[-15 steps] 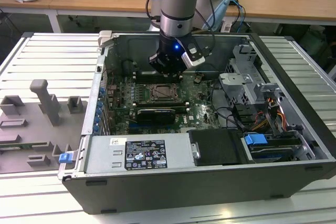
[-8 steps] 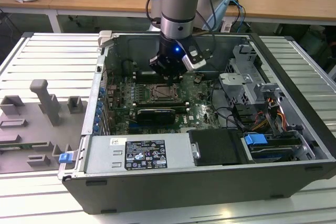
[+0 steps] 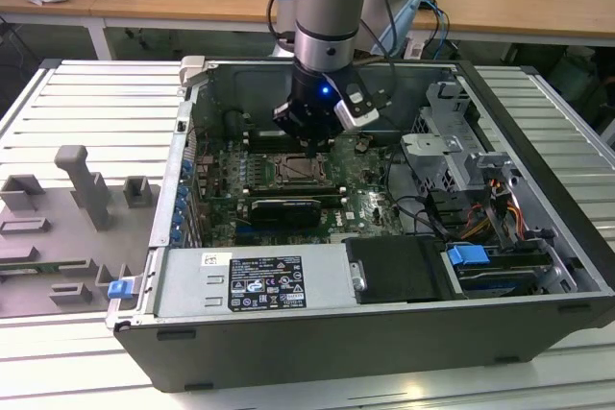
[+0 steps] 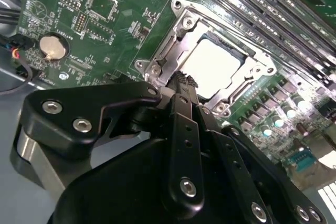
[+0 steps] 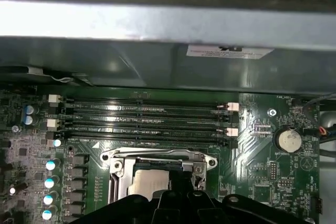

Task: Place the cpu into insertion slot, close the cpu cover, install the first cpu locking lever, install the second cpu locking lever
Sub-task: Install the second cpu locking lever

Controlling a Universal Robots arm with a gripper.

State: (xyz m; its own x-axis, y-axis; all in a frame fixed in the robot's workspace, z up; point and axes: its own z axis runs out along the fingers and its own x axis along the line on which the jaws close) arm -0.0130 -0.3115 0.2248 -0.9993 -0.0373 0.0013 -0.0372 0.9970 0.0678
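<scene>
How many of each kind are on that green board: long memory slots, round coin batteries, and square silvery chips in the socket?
long black memory slots: 8
coin battery: 1
cpu: 1
Total: 10

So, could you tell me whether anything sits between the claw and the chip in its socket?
Nothing visible does: the black claw hangs just above the silvery square chip, framed by the thin metal cover.

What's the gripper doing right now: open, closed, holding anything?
Gripper: fingers closed together, holding nothing visible, tip just above the cpu cover edge, cpu seated.
</scene>
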